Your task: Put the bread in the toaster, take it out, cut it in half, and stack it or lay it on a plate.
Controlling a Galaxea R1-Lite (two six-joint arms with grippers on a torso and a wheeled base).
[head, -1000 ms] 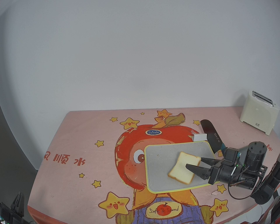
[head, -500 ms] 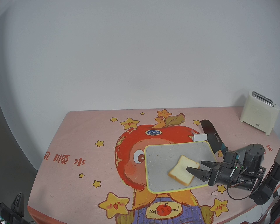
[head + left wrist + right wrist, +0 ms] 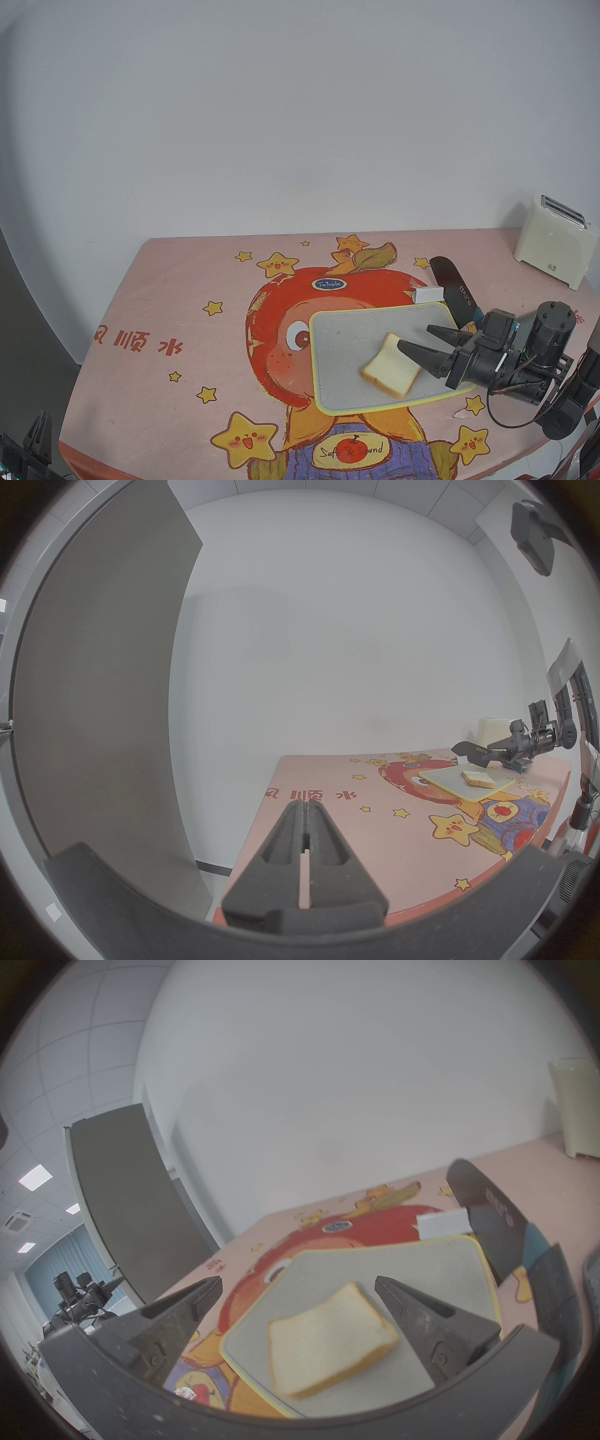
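head view: the right gripper (image 3: 415, 335) hangs with its fingers spread wide and nothing held. the bread (image 3: 390, 374) lies flat on the cutting board (image 3: 347, 337), one edge right under the fingertips and the rest of the slice ahead of them. the knife (image 3: 453, 286) lies just behind the fingers, beside the board's edge. the toaster (image 3: 555, 240) stands well apart, back past the wrist.

left wrist view: the left gripper (image 3: 304, 830) has its fingers pressed together on nothing, well apart from the board and off the table (image 3: 375, 817) edge.

right wrist view: the slice sits between the two open fingers (image 3: 181, 1316), a little ahead of and below their tips.

what could go wrong: the slice is thin and soft and lies flat, so fingers closing too high would likely slide over it. closing on the edge alone could pinch a corner and tear or fold it. a finger driven too low might scrape the board and shove it, and the wrist could nudge the knife so close behind.

hard to make out: whether the tips touch the bread or hang above it, i cannot tell. the toaster is cut off at the frame edge in the right wrist view, and its slots are seen only at a slant from the head. the slice's underside is hidden.
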